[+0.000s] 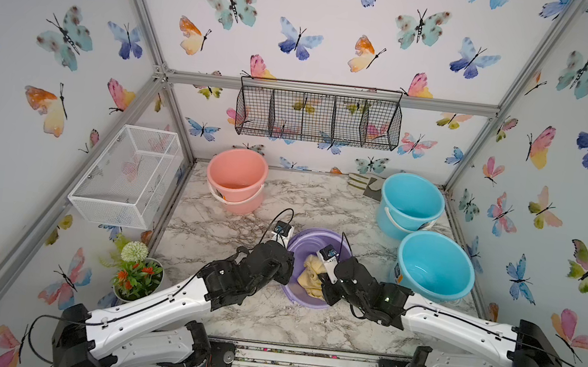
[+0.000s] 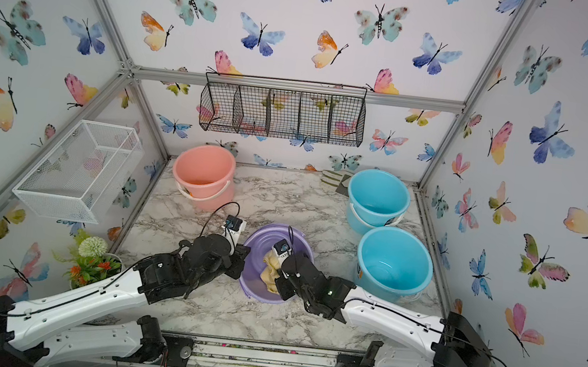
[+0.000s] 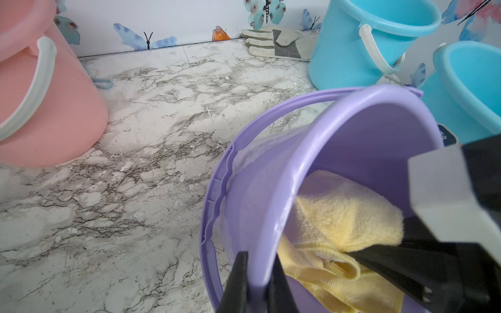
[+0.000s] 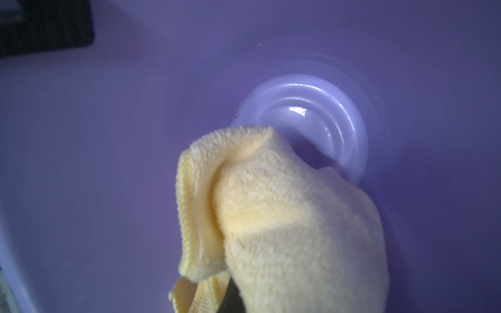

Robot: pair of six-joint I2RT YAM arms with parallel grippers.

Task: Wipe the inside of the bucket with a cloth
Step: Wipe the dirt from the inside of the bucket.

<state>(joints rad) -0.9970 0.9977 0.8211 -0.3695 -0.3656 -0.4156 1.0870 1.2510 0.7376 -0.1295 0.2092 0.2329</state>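
Right gripper (image 3: 355,257) clamps the cloth (image 4: 284,216) deep inside the bucket (image 3: 366,135).

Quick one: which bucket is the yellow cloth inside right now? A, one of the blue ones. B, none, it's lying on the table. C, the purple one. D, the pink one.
C: the cloth lies bunched inside the purple bucket, pinched by the right gripper, while the left gripper clamps the bucket's rim.
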